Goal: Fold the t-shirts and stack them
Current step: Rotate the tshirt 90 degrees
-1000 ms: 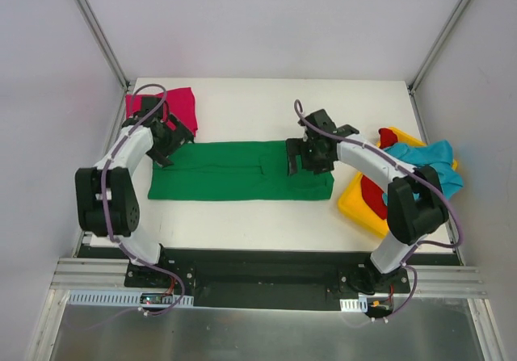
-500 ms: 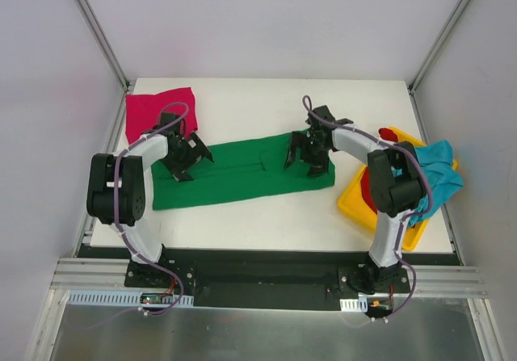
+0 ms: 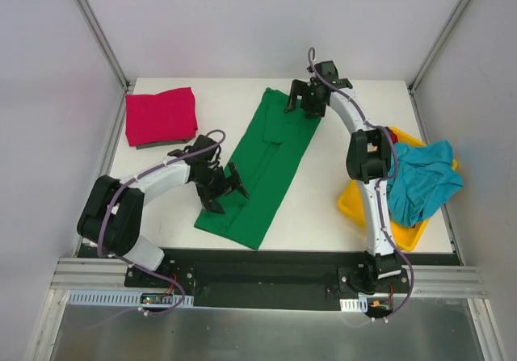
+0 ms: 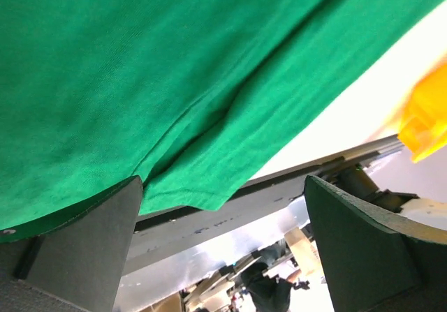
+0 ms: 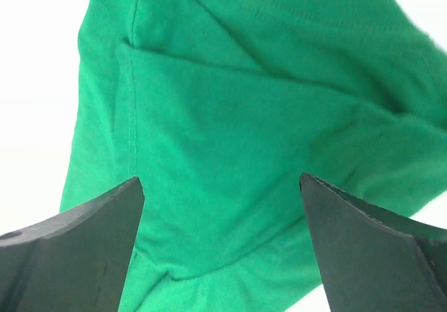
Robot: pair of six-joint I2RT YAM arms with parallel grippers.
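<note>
The bright green t-shirt (image 3: 266,163), folded into a long strip, lies diagonally from the far middle of the table to the near edge. My left gripper (image 3: 222,185) is open, just above its near left part. In the left wrist view (image 4: 222,181) the cloth's (image 4: 174,82) corner hangs by the left finger. My right gripper (image 3: 305,102) is open at the strip's far end, and its wrist view (image 5: 220,181) shows both fingers spread over green cloth (image 5: 230,137). The magenta-pink t-shirt (image 3: 161,116) lies folded at the far left. The teal-blue t-shirt (image 3: 420,179) is crumpled in the yellow bin. The red t-shirt is hidden.
The yellow plastic bin (image 3: 355,203) stands at the table's right edge, and a corner of it shows in the left wrist view (image 4: 426,116). The right arm (image 3: 363,159) stretches from its base past the bin to the far side. The white table (image 3: 161,224) ends just beyond the shirt's near end.
The green shirt swung from lying across the table to a steep diagonal. My right gripper moved to the far edge, and my left gripper moved nearer and to the right. Both stayed over the shirt.
</note>
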